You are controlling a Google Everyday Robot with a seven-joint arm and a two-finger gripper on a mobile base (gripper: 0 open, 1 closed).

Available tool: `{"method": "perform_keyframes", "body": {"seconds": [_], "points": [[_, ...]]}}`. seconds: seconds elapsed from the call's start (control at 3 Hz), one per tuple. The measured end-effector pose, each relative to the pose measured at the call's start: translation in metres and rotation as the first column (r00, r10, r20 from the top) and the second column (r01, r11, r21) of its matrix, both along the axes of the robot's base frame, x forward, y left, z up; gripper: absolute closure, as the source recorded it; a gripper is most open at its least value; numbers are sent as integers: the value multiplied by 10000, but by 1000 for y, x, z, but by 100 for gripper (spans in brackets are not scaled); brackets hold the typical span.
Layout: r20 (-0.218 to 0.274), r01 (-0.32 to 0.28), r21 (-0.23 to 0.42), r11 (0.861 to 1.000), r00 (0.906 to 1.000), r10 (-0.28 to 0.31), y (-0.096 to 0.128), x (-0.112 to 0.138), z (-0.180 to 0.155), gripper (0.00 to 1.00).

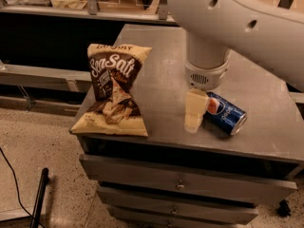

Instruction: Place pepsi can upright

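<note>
The pepsi can (226, 113) is dark blue with a round red-white-blue logo. It lies on its side on the grey metal cabinet top (156, 75), towards the front right, with one silver end facing front right. My gripper (195, 110) hangs from the big white arm (228, 18) and reaches down to the cabinet top. It is right at the can's left end, touching or nearly touching it. The arm covers the back of the cabinet top.
A brown and cream chips bag (114, 91) lies on the left part of the cabinet top. Drawers (180, 184) are below the front edge. A black pole and cable (38, 196) lie on the floor at the lower left. Shelving runs along the back.
</note>
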State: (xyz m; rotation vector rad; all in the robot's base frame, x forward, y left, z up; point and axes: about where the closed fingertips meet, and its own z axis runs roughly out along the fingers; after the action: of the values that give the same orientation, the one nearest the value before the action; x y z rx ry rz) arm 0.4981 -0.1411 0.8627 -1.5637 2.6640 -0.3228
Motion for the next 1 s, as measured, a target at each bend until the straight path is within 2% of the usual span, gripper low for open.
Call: {"method": "perform_keyframes", "body": {"seconds": [0.33, 0.67, 1.0], "points": [[-188, 1250, 306, 9917, 9920, -1245, -7, 5, -25, 0], [-481, 2210, 912, 9710, 9749, -2173, -16, 6, -41, 18], [-692, 2718, 1394, 9522, 9619, -2645, -20, 8, -43, 41]]}}
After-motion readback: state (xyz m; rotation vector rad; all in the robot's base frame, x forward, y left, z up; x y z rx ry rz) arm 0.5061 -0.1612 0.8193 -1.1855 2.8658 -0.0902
